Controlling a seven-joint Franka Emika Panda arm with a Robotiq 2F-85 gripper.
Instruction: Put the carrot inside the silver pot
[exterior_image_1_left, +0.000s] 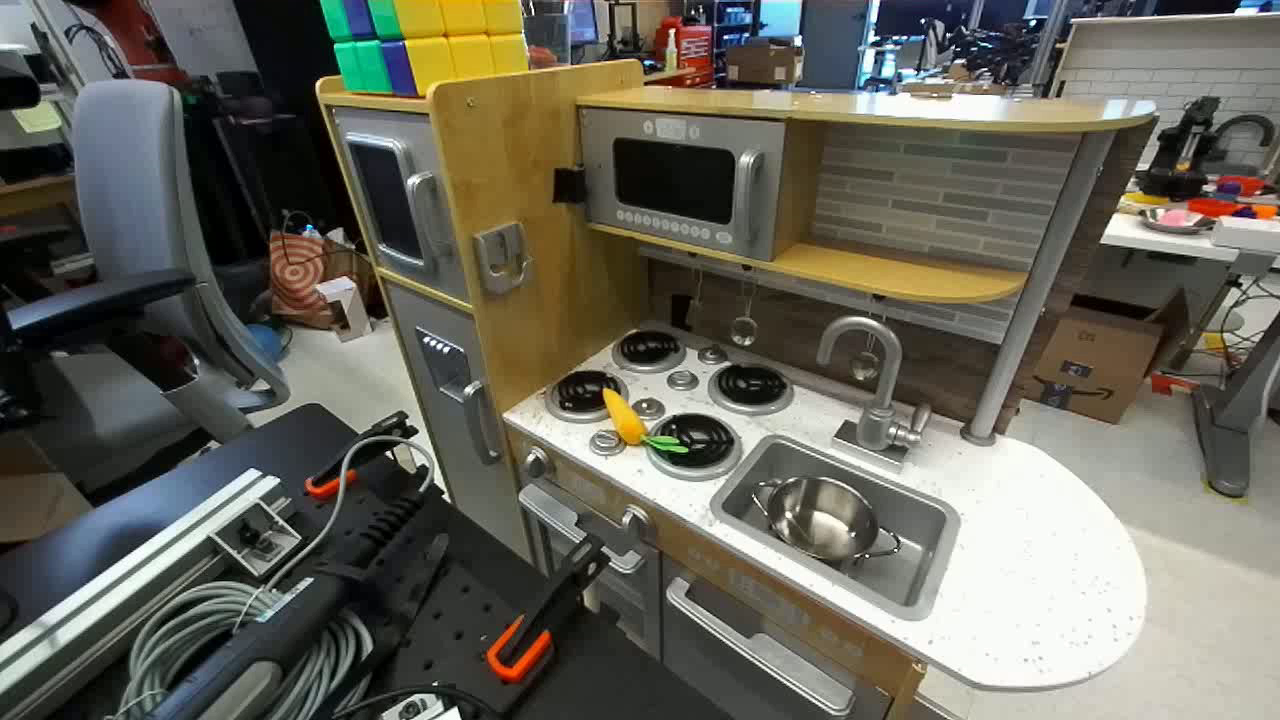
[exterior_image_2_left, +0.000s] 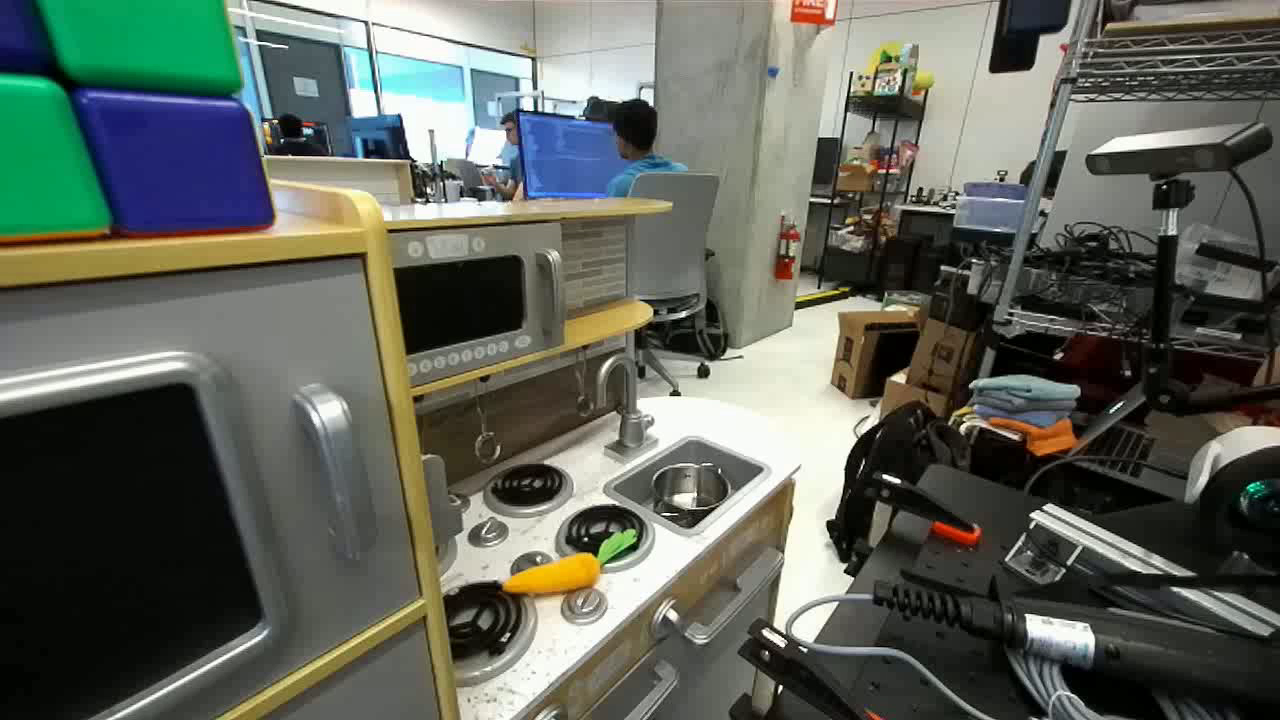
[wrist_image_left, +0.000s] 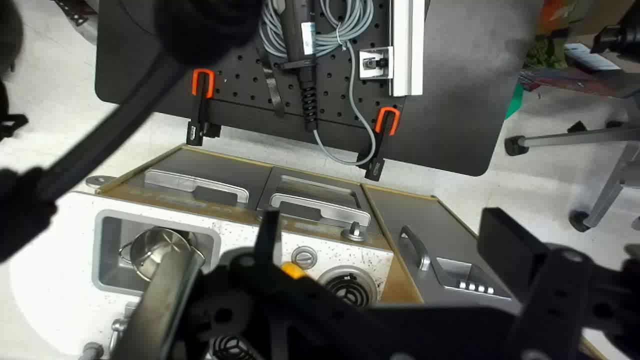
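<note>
The carrot (exterior_image_1_left: 626, 420) lies on the white toy stove top, its yellow-orange body between the burners and its green leaves over the edge of a front burner. It shows whole in both exterior views (exterior_image_2_left: 553, 576). In the wrist view only a bit of its orange body (wrist_image_left: 293, 270) shows; the rest is hidden behind a gripper finger. The silver pot (exterior_image_1_left: 822, 518) stands in the grey sink basin, also in an exterior view (exterior_image_2_left: 692, 488) and the wrist view (wrist_image_left: 155, 248). My gripper (wrist_image_left: 386, 234) is wide open with nothing between its fingers, high above the stove. It is outside one exterior view, but its fingers show at the top edge of the other.
The faucet (exterior_image_1_left: 880, 400) rises behind the sink (exterior_image_1_left: 925, 575). The toy microwave (exterior_image_1_left: 680, 180) and shelf overhang the stove's back. A tall toy fridge cabinet (exterior_image_1_left: 560, 230) borders the burners. A black table (wrist_image_left: 450, 100) with clamps and cables faces the kitchen.
</note>
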